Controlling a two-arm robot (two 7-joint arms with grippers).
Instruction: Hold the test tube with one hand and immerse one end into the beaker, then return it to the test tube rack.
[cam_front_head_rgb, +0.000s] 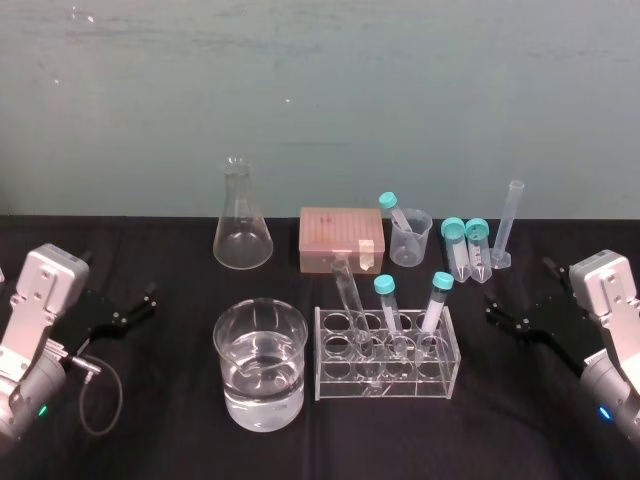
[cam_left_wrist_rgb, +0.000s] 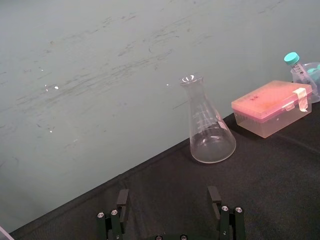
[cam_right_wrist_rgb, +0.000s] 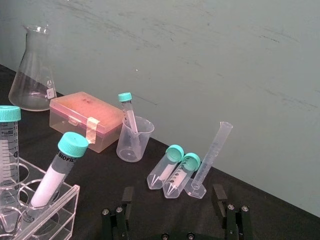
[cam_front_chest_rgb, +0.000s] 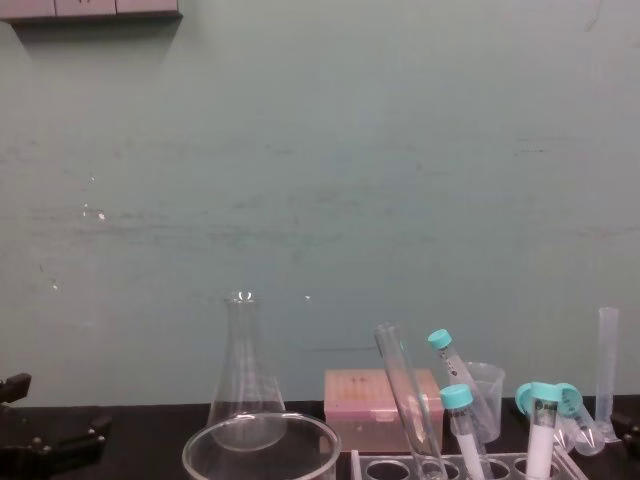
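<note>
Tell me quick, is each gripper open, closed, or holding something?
Left gripper: open, empty, left of the beaker.
Right gripper: open, empty, right of the test tube rack.

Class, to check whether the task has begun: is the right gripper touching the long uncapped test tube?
Apart. The head view shows two capped tubes and bare cloth between the open right gripper and the test tube in the rack.

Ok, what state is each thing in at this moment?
Pale translucent plastic test tube rack: upright, three holes filled.
Long clear glass test tube: uncapped, leaning in the rack.
Wide clear glass beaker: part-filled with clear liquid.
Conical clear glass flask: upright, empty.
Pink plastic box: lid shut.
Small translucent plastic cup: holds one teal-capped tube.
Slim frosted cylinder: upright.
Left black gripper: open, empty.
Right black gripper: open, empty.
</note>
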